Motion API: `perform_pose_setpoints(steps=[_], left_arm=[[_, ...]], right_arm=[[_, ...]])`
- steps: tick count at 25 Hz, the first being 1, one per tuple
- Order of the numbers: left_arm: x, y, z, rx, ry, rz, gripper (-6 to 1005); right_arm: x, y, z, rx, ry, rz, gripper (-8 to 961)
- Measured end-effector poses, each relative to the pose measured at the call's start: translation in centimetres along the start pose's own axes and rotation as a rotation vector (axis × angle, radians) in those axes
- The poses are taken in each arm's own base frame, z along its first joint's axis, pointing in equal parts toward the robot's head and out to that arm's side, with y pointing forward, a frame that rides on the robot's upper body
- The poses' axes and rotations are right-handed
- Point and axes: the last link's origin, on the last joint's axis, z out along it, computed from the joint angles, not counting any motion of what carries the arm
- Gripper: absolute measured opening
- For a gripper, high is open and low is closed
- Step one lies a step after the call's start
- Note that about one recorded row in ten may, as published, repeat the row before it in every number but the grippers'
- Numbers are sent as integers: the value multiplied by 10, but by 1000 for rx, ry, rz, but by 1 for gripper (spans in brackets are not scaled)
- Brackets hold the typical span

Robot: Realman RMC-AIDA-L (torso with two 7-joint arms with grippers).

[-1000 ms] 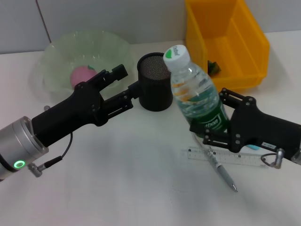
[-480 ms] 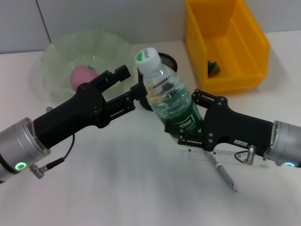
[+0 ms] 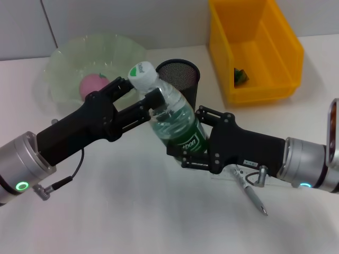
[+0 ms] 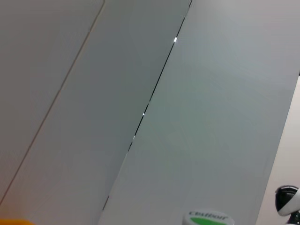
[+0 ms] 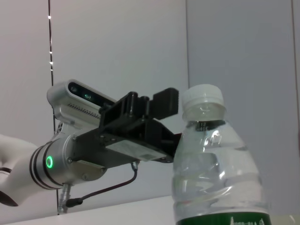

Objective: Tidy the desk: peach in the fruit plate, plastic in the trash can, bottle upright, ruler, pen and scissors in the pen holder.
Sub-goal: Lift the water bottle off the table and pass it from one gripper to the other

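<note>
White desk [image 3: 132, 211] carries, from the left, the fruit plate [image 3: 63, 58] with the peach [image 3: 91, 83] inside. Left gripper [image 3: 145, 98] brackets the water bottle [image 3: 172, 119] neck, grip state unclear; right gripper [image 3: 193, 143] is clamped on its label. Best: level the base, set it down, then release.

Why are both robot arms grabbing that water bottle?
The right gripper is clamped on the lower part of the water bottle, holding it tilted above the desk. The left gripper is up by the bottle's neck, as if to take it over. The peach sits in the fruit plate. The pen lies on the desk, not in the pen holder.
</note>
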Motion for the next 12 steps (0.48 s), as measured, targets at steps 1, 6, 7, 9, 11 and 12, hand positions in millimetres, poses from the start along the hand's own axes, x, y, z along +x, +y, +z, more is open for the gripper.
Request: perform_pose_setpoints(steps=[1,6,7,9,11,12], left_arm=[[0,0,0,0,0,0,795],[1,1,1,-7,16,-10,787],[1,1,1,-7,16,-10,786],[0,1,1,-7,14,-19,783],[0,1,1,-8,14,-22,780],[0,1,1,-8,14,-22,778]], right_arm=[[0,0,1,-2,0,4,774],[0,1,2,-6,1,5,774],[0,1,2,-8,2,5,774],[1,2,3,-11,3,6,774],[1,2,3,-14,4,6,774],[1,2,4,-15,4,7,774]])
